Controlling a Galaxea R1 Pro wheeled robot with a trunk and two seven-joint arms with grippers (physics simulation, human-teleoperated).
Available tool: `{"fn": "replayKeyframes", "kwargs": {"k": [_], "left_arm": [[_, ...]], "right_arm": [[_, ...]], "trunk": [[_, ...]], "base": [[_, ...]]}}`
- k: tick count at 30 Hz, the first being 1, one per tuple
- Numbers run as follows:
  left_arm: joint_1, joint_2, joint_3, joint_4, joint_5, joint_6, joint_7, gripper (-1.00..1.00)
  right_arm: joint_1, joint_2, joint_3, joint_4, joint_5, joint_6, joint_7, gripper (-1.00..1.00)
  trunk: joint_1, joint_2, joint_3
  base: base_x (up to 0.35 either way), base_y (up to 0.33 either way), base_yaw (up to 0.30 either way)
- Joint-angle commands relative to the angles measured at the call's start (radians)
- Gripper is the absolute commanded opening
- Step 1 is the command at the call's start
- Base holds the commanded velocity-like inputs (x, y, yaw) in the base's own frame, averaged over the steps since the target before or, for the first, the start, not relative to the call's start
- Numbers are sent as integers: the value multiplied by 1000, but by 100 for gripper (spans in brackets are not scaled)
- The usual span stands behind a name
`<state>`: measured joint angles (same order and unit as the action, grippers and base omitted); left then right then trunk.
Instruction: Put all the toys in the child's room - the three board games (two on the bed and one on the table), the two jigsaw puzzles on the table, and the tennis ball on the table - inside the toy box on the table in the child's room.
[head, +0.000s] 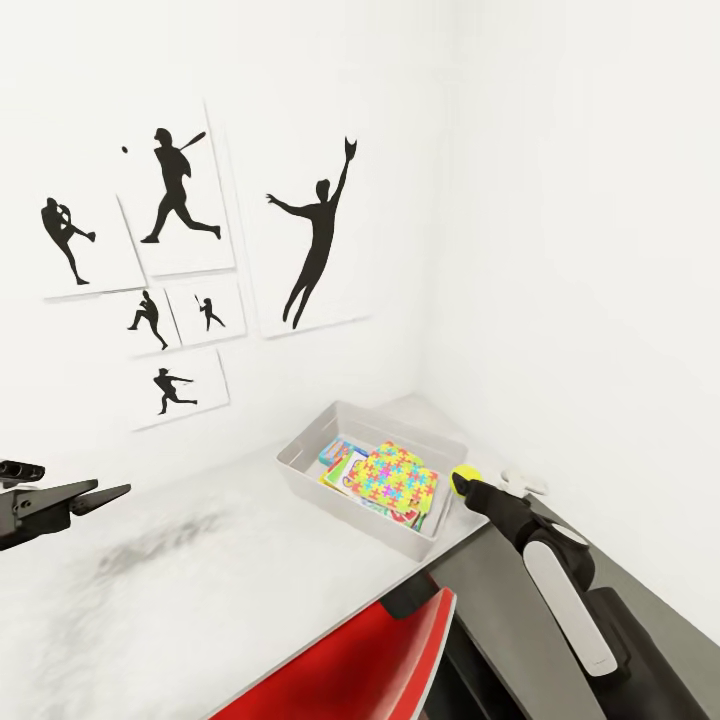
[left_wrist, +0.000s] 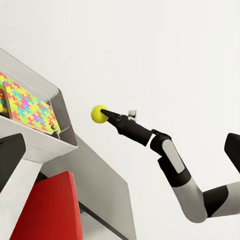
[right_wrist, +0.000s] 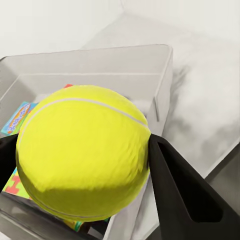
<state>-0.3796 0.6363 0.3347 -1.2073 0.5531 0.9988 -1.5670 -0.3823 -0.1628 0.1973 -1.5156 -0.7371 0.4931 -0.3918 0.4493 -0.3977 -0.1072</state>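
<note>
Here the tennis ball sits pinched between the two dark fingers of the right gripper, which is held in the air just beside the right-hand end of the toy box, at about rim height and apart from it. From the right wrist, the ball bulges out between the fingers, and the open bin lies straight beyond it. The toy box rests on the light grey table in the corner of the room, and inside it a jigsaw puzzle lies on top of a printed board game. The left gripper hovers above the table well to the left of the box, fingers wide open around nothing. A red chair stands tucked at the table's near edge, and black athlete pictures hang on the white wall.
</note>
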Motion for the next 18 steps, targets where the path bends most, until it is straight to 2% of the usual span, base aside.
{"fn": "replayKeyframes", "kwargs": {"k": [1,7,11,14,18], "left_arm": [[-1,0,0,0,-1,11,-4,100],[-1,0,0,0,-1,11,-4,100],[-1,1,0,0,0,11,-4,100],[-1,2,0,0,1,11,-4,100],[-1,5,0,0,1,11,-4,100]], "right_arm": [[-1,0,2,-2,-13,-1,-10,-100],[-2,6,4,-2,-16,13,-15,-100],[-18,12,4,1,-17,86,-25,-100],[-95,37,-3,12,-16,180,-38,-100],[-234,95,-14,114,-17,231,-106,-100]], "trunk": [[1,-2,-2],[1,-2,-2],[1,-2,-2],[1,-2,-2],[1,-2,-2]], "base": [[0,0,0],[0,0,0],[0,0,0],[0,0,0],[0,0,0]]}}
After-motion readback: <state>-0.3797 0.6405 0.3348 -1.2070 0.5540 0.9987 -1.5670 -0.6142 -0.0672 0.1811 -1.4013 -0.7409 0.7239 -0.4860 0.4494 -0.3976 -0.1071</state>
